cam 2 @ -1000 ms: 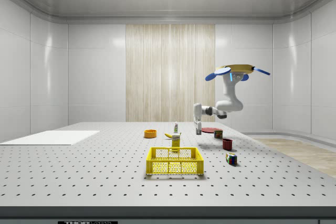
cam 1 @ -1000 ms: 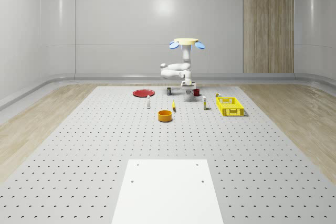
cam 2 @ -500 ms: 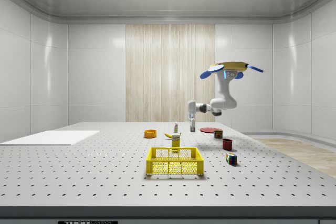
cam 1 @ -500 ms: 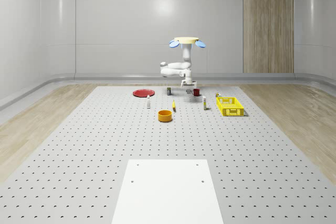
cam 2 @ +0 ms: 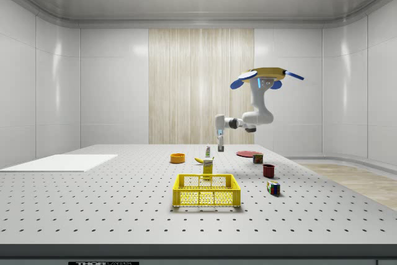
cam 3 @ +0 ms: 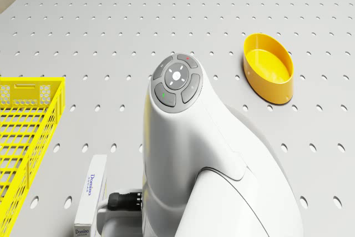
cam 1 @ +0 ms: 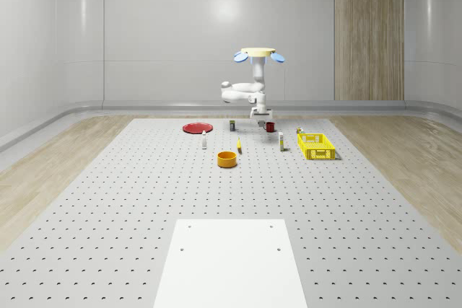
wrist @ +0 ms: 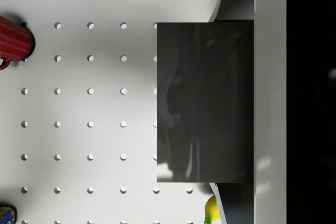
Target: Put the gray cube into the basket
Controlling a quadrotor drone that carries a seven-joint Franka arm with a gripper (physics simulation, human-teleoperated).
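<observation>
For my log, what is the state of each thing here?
gray cube: gripped, held above the table
gripper: shut on the gray cube
drone: hovering above the table
yellow basket: empty, upright
yellow bowl: empty, upright
red mug: upright

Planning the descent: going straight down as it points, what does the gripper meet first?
Drone hovers over the table; the gripper's held gray cube would probably touch bare table first. A yellow thing lies close; depth unclear.

The drone (cam 2: 263, 77) has risen, carrying the gray cube (wrist: 205, 100) basketward.
</observation>
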